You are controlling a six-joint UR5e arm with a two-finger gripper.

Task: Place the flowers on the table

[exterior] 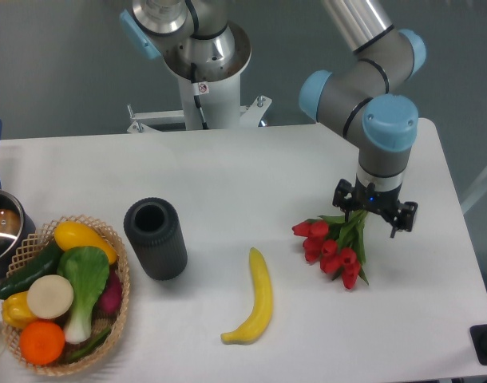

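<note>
The flowers point(331, 244) are a small bunch of red tulip buds with green stems and leaves, at the right of the white table point(227, 183). The buds point down-left and are at or just above the tabletop. The stems run up and right into my gripper point(365, 221), which points straight down over them and is open over the stem ends. The stems and leaves partly hide the left finger.
A yellow banana point(256, 299) lies left of the flowers. A dark ribbed cylinder vase point(155, 238) stands left of centre. A wicker basket point(122, 299) with produce sits at the front left. A pot point(0, 227) is at the left edge.
</note>
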